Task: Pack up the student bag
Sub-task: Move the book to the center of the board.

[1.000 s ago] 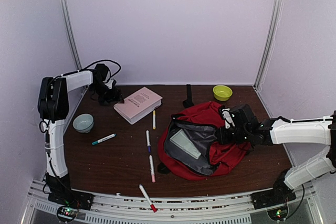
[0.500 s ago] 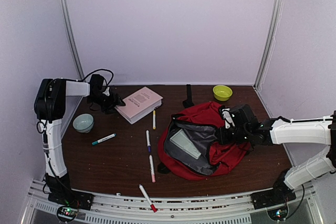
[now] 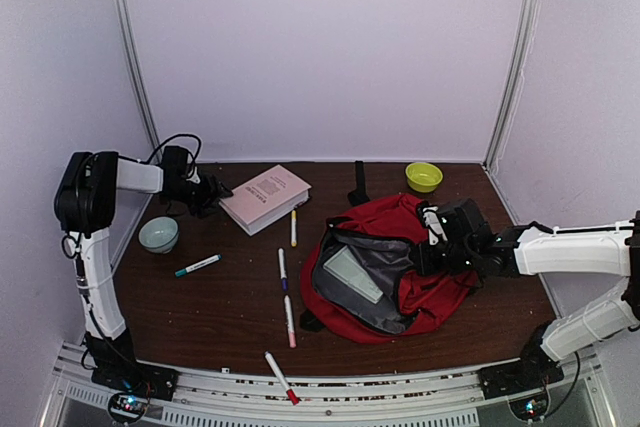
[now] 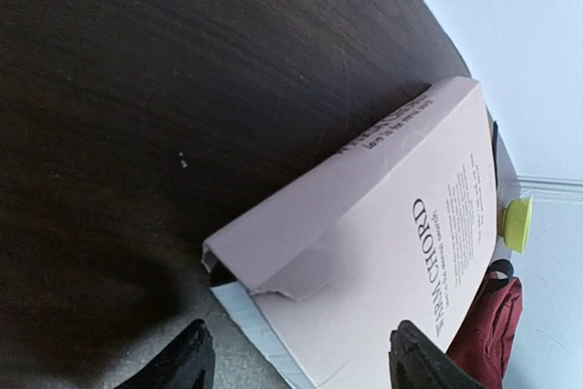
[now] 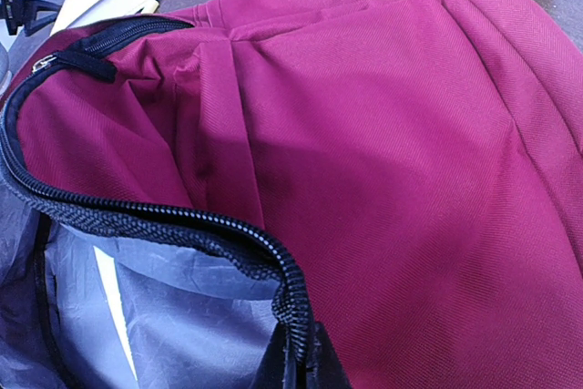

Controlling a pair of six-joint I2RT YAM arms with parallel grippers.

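The student bag (image 3: 430, 292), a large red backpack, lies at the right of the table with its mouth open to the left. Its grey lining (image 3: 375, 297) shows, with a flat pale item (image 3: 350, 273) inside. My right gripper (image 3: 432, 247) is shut on the bag's black zipper edge (image 5: 182, 220) and holds the mouth up; the pinch shows in the right wrist view (image 5: 314, 366). A pink book (image 3: 265, 197) lies at the back left. My left gripper (image 3: 208, 193) is open at the book's left corner (image 4: 273, 271), one finger on either side (image 4: 301, 369).
Several markers lie left of the bag, one (image 3: 282, 269) mid-table, one (image 3: 197, 265) further left and one (image 3: 281, 377) at the front edge. A pale blue bowl (image 3: 158, 234) stands at the left. A green bowl (image 3: 423, 176) and a black object (image 3: 358, 183) stand at the back.
My left arm has turned its gripper, which stays low at the pink book's left corner. The right arm and the bag have not moved.
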